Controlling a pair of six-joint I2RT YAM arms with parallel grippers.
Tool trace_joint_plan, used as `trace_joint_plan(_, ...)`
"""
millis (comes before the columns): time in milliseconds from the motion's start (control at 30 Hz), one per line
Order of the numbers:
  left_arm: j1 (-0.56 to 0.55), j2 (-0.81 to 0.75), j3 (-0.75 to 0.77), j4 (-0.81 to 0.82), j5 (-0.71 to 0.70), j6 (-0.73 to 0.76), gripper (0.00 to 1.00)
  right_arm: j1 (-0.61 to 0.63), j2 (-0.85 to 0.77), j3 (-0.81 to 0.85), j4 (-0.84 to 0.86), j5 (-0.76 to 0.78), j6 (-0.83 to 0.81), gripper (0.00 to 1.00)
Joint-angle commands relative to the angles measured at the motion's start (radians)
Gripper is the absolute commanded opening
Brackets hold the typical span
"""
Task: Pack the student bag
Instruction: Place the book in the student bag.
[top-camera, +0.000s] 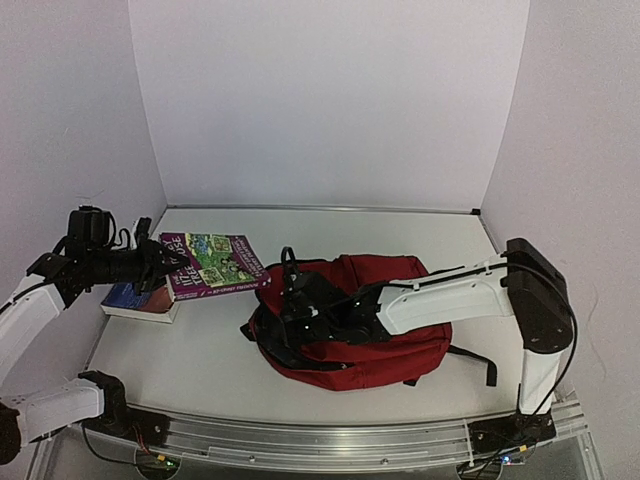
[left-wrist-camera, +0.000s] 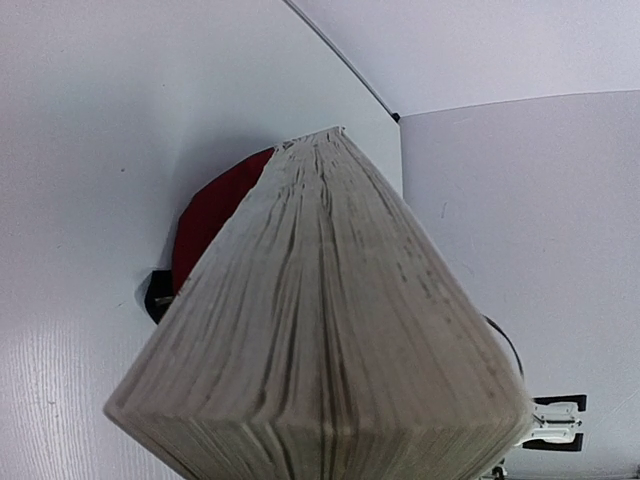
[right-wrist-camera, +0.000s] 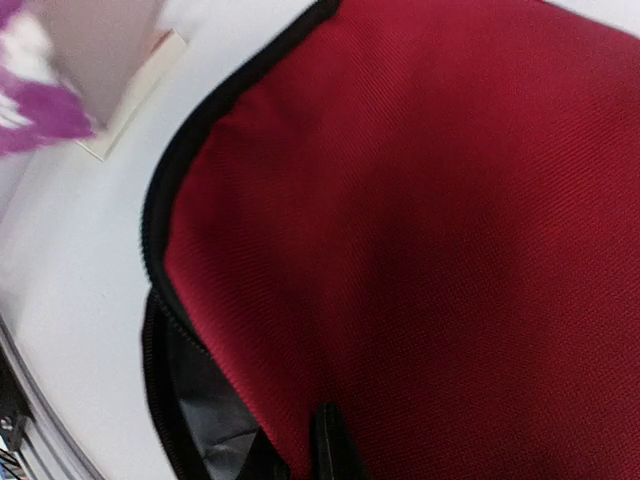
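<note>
The student bag (top-camera: 385, 335) is a dark red backpack lying on the table to the right of the middle. Its zipper edge and grey lining (right-wrist-camera: 190, 420) show at the left end. My right gripper (top-camera: 291, 300) sits at that end, shut on the red top flap (right-wrist-camera: 420, 200); both dark fingertips show, one on each side of the fabric's edge. My left gripper (top-camera: 165, 263) is shut on a purple book (top-camera: 215, 262) held in the air left of the bag. The book's page edges (left-wrist-camera: 330, 320) fill the left wrist view, hide the fingers, and leave a part of the bag (left-wrist-camera: 215, 215) showing behind.
A second book (top-camera: 140, 302) lies flat on the table under the held one, near the left wall. A black strap (top-camera: 472, 357) trails from the bag's right side. A metal rail (top-camera: 330, 440) runs along the near table edge.
</note>
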Motion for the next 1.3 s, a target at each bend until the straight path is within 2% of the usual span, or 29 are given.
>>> trace_joint_plan(0, -0.002, -0.036, -0.009, 0.049, -0.005, -0.025, 0.00, -0.009, 0.052, 0.051, 0.027, -0.024, 0.010, 0.10)
trace_joint_plan(200, -0.001, -0.035, -0.003, 0.035, -0.019, -0.017, 0.00, -0.009, 0.061, 0.066, 0.028, -0.023, 0.007, 0.23)
trace_joint_plan(300, -0.002, -0.033, -0.002, 0.035, -0.021, -0.014, 0.00, -0.009, 0.052, 0.061, 0.031, -0.013, 0.008, 0.24)
trace_joint_plan(367, -0.002, -0.029, -0.003, 0.035, -0.022, -0.013, 0.00, -0.009, 0.052, 0.058, 0.034, -0.009, 0.007, 0.19)
trace_joint_plan(433, -0.002, -0.027, -0.003, 0.034, -0.021, -0.013, 0.00, -0.009, 0.055, 0.060, 0.036, -0.003, 0.010, 0.06)
trace_joint_plan(500, -0.002, -0.029, -0.001, 0.028, -0.027, -0.011, 0.00, -0.009, 0.046, 0.057, 0.036, 0.001, 0.015, 0.00)
trace_joint_plan(667, -0.001, -0.060, 0.025, -0.030, -0.084, 0.004, 0.00, -0.009, -0.063, 0.018, 0.036, 0.016, 0.029, 0.01)
trace_joint_plan(800, 0.000, -0.099, 0.036, -0.042, -0.113, 0.002, 0.00, -0.009, -0.224, -0.066, 0.036, 0.103, 0.050, 0.03)
trace_joint_plan(933, 0.000, -0.100, 0.004, 0.017, -0.072, -0.027, 0.00, -0.009, -0.360, -0.152, 0.035, 0.187, 0.082, 0.03)
trace_joint_plan(1100, -0.011, -0.063, -0.063, 0.173, 0.032, -0.108, 0.00, -0.009, -0.468, -0.202, 0.036, 0.239, 0.079, 0.03)
trace_joint_plan(1267, -0.092, -0.030, -0.048, 0.236, -0.001, -0.138, 0.00, -0.009, -0.515, -0.206, 0.040, 0.254, 0.066, 0.00)
